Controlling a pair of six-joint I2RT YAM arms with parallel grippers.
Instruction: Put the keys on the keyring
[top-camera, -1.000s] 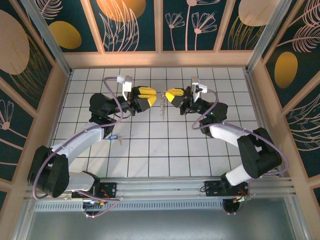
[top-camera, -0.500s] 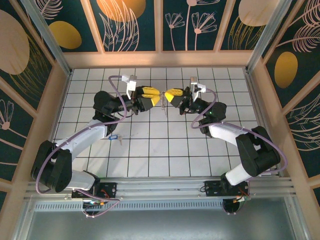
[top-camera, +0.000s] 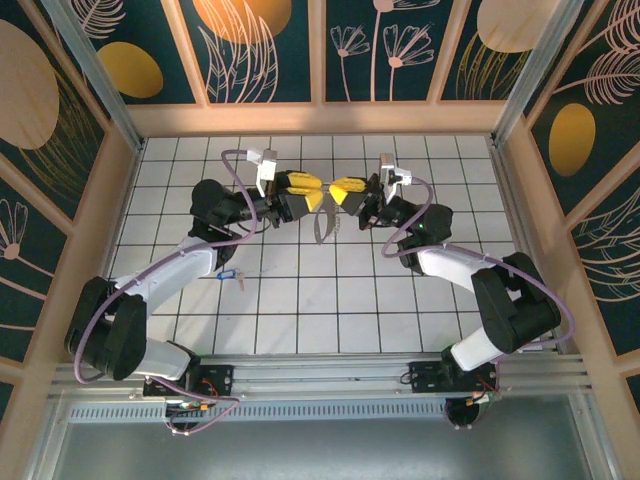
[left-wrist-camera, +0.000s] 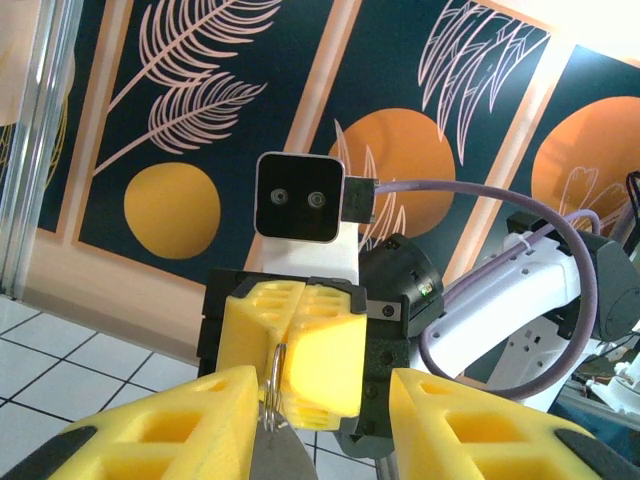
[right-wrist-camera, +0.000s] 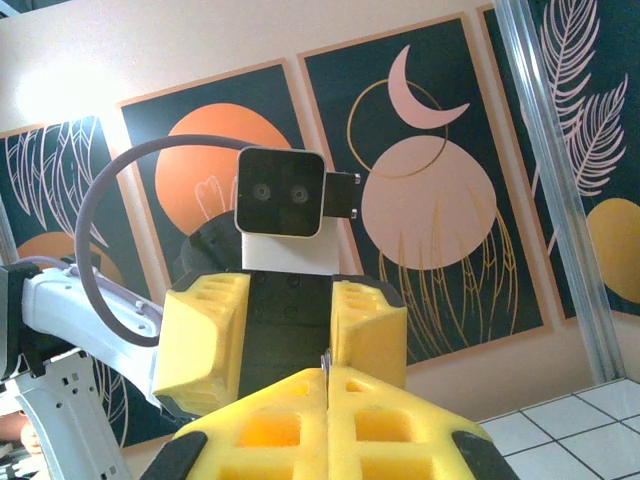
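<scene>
The keyring (left-wrist-camera: 273, 385) is a thin metal ring, pinched in my shut right gripper (left-wrist-camera: 285, 335) and sticking out of its tips (right-wrist-camera: 325, 360). A grey strap and a thin chain hang from it between the two grippers, and the strap shows close up. My left gripper (top-camera: 316, 189) faces my right gripper (top-camera: 334, 189) tip to tip above the table. The left gripper (left-wrist-camera: 322, 390) stands open, one finger (left-wrist-camera: 190, 415) beside the ring. A blue-headed key (top-camera: 228, 273) lies on the tiles by the left arm.
White tiled floor (top-camera: 330, 300) with wooden walls on three sides. Both arms reach to the far middle, their purple cables (top-camera: 232, 165) arching above them. The metal rail (top-camera: 320, 375) runs along the near edge.
My left gripper has moved right, closing the gap to the right gripper's tips. The hanging grey strap and chain have swung slightly. The right gripper has stayed put.
</scene>
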